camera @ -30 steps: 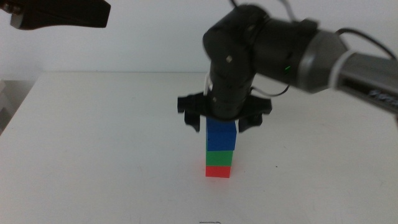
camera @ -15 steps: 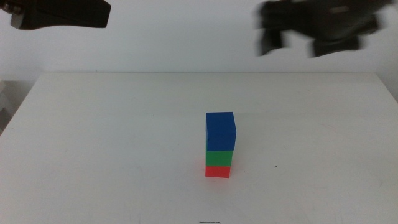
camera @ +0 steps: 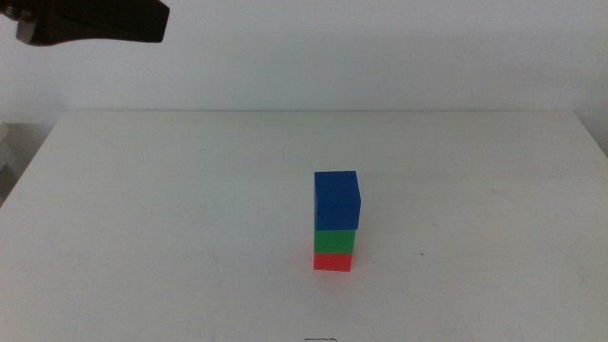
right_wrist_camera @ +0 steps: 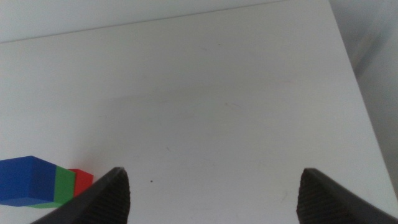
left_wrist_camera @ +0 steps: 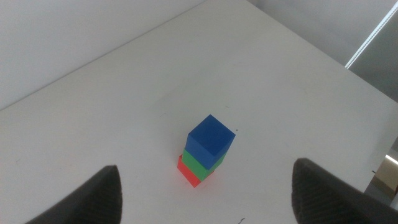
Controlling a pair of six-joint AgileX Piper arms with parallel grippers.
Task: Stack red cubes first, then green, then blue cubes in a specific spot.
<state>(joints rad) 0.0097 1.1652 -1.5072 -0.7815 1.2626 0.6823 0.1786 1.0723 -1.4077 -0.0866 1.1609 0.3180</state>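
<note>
A three-cube tower stands near the middle of the white table: the red cube (camera: 333,261) at the bottom, the green cube (camera: 335,239) on it, the blue cube (camera: 336,200) on top. The left wrist view shows the same tower from above, blue cube (left_wrist_camera: 209,140) over green (left_wrist_camera: 198,163) and red (left_wrist_camera: 187,173). In the right wrist view the blue cube (right_wrist_camera: 26,181), green (right_wrist_camera: 60,185) and red (right_wrist_camera: 81,180) show at the picture's edge. My left gripper (left_wrist_camera: 205,196) hangs open high up, off to the left of the tower. Off to one side, my right gripper (right_wrist_camera: 214,196) is also open and holds nothing.
Part of the left arm (camera: 90,21) shows dark at the upper left of the middle view. The white table (camera: 171,218) ends at a far edge against a pale wall, and its right edge (right_wrist_camera: 351,68) drops off to a grey floor.
My right arm let go of the blue cube, rose up and to the right, and has left the middle view. The tower stands as it was.
</note>
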